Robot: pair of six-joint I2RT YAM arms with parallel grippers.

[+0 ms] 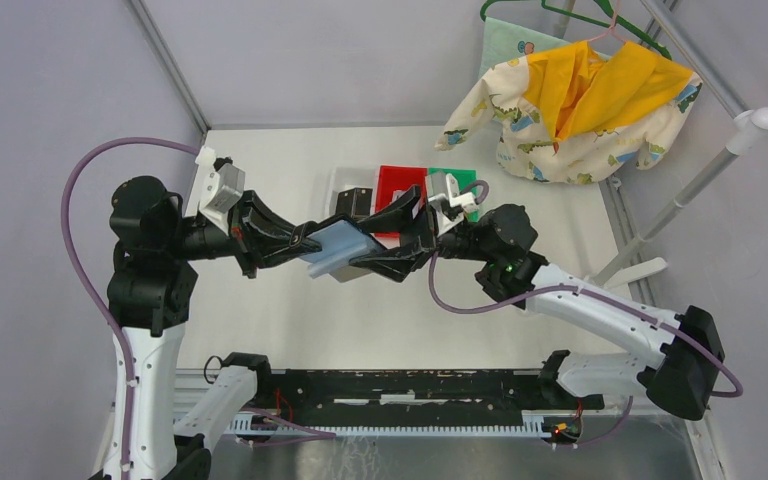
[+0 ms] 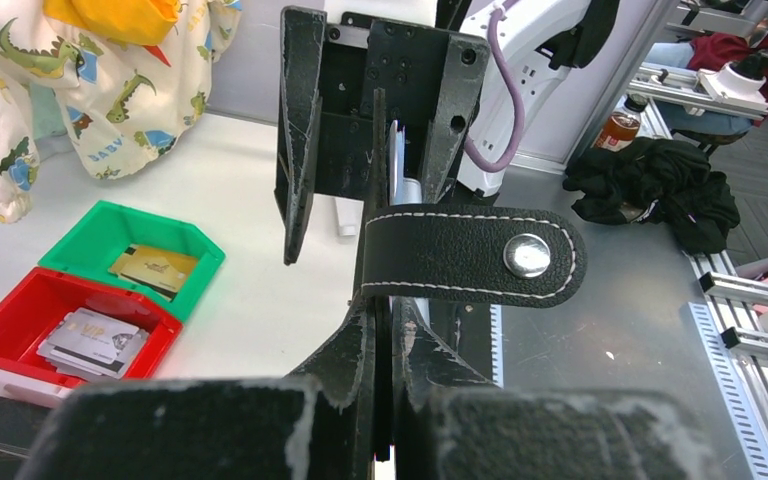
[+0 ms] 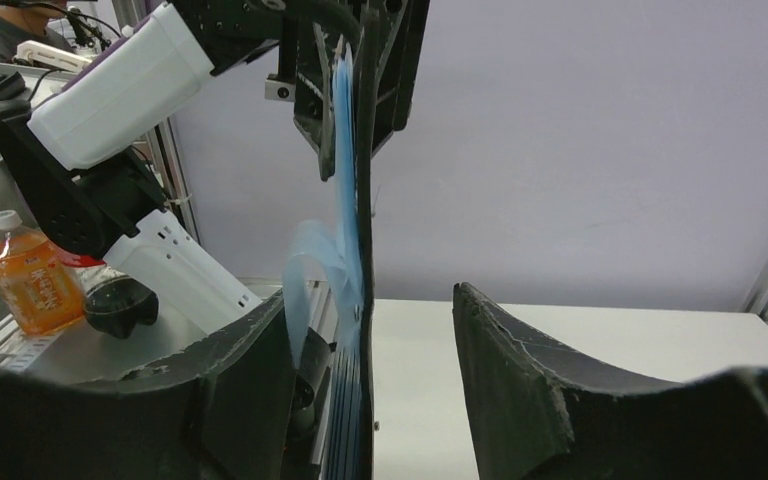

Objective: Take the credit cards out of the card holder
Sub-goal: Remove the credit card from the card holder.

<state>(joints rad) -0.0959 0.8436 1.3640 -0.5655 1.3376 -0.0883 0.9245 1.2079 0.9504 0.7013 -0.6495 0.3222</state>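
My left gripper (image 1: pixel 310 240) is shut on the card holder (image 1: pixel 338 248) and holds it in the air, open, with its light blue-grey inside up. In the left wrist view the jaws (image 2: pixel 392 330) pinch the holder's black edge, and its closure tab (image 2: pixel 470 255) with a silver snap sticks out to the right. My right gripper (image 1: pixel 365 245) is open, and its fingers straddle the holder's far end. In the right wrist view the holder (image 3: pixel 358 200) stands edge-on between the open fingers (image 3: pixel 520 380), nearer the left one. A tan-gold card (image 2: pixel 155 268), silvery-grey cards (image 2: pixel 90 338) and a black card (image 2: pixel 0 430) lie in bins.
A white bin (image 1: pixel 335 190), a red bin (image 1: pixel 400 185) and a green bin (image 1: pixel 455 178) stand in a row behind the grippers. A child's dinosaur-print garment with yellow lining (image 1: pixel 580 100) hangs on a rack (image 1: pixel 705 180) at the back right.
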